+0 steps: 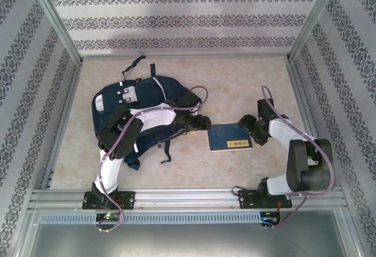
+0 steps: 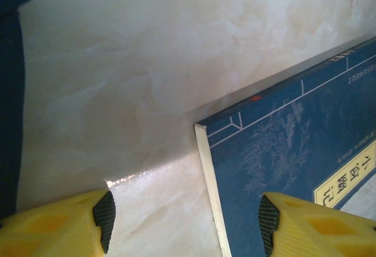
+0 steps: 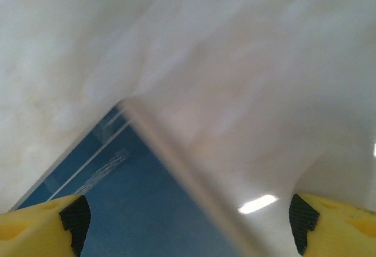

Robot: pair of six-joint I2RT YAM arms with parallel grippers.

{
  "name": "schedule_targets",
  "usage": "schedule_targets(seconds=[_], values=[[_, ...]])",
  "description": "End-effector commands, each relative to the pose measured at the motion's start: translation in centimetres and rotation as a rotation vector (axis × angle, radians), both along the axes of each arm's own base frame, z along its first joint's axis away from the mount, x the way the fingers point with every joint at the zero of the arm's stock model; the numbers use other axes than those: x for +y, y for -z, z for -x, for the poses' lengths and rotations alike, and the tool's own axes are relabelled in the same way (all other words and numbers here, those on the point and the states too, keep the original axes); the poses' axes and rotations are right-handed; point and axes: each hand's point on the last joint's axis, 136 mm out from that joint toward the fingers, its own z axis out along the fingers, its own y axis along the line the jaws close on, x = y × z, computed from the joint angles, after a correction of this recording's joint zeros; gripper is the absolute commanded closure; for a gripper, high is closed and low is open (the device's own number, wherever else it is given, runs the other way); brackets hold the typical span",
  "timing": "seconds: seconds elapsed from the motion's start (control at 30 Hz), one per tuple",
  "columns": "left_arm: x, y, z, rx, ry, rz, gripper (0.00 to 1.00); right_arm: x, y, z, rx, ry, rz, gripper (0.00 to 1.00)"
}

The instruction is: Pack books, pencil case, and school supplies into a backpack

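The left hand (image 1: 202, 122) and right hand (image 1: 249, 129) are hovering released over opposite ends of the navy book (image 1: 230, 137); next, one is probably needing to clench its edge.

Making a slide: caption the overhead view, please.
The left gripper and right gripper, both open, flank a navy book lying flat on the table beside the backpack.

The left arm (image 1: 111, 169) rises from its base toward 12 o'clock, then bends at the elbow toward 3 o'clock. The left fingers (image 2: 59, 229) stand apart (yellow, with black pads). The right arm (image 1: 282, 132) folds back toward 10 o'clock, and the right fingers (image 3: 335, 225) gape wide.
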Motion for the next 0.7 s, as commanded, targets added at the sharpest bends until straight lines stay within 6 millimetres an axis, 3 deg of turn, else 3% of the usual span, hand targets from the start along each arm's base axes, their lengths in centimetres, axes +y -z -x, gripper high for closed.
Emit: schedule_targets(seconds=[0.0, 0.33, 0.57, 0.67], values=[[-0.3, 1.3, 0.7, 0.019, 0.036, -0.028, 0.33, 4.4, -0.8, 1.1, -0.017, -0.136, -0.150, 0.12], [-0.7, 1.2, 1.7, 0.032, 0.076, -0.029, 0.34, 7.1, -2.7, 2.8, -0.027, -0.223, -0.239, 0.14], [-0.6, 1.3, 1.9, 0.037, 0.083, -0.032, 0.36, 7.4, -5.1, 3.0, -0.093, -0.214, -0.293, 0.21], [-0.6, 1.1, 1.9, 0.032, 0.085, -0.029, 0.37, 7.2, -5.1, 3.0, -0.101, -0.197, -0.291, 0.26]])
